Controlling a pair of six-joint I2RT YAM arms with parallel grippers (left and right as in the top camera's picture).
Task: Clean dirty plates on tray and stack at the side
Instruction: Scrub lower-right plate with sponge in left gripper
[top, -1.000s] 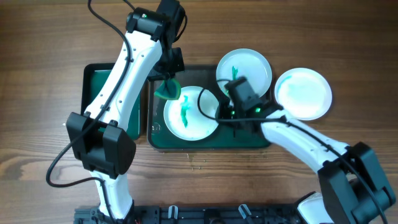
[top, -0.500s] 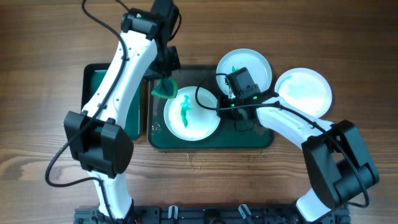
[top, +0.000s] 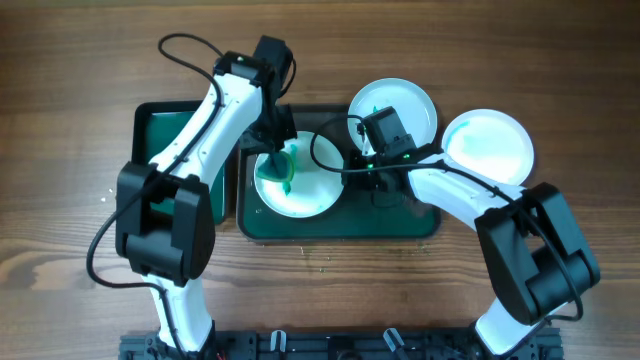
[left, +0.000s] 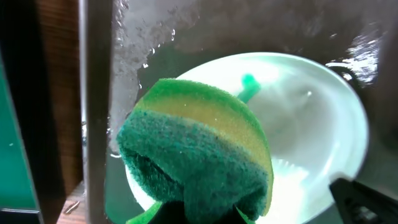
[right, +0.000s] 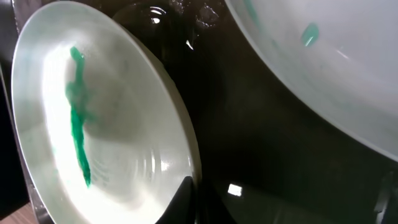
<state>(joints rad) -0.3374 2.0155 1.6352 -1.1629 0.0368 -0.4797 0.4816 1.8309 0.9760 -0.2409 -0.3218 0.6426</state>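
A white plate (top: 310, 190) with a green streak lies in the large dark tray (top: 400, 218). My left gripper (top: 276, 160) is shut on a green and yellow sponge (left: 199, 149) and holds it above the plate's left side (left: 311, 137). My right gripper (top: 352, 166) is shut on this plate's right rim, as the right wrist view shows (right: 191, 198). The green streak (right: 78, 124) runs down the plate's face. A second plate (top: 392, 108) with a teal spot sits over the tray's back right rim. A third plate (top: 487, 150) lies on the table to the right.
A smaller dark tray with a green base (top: 160, 130) stands left of the large tray, partly under my left arm. Cables loop over the middle plate. The wooden table (top: 70, 200) surrounds both trays.
My left gripper is bringing the sponge down from the tray's back left edge toward the plate. My right gripper has moved to the plate's right rim, and the plate has shifted slightly left.
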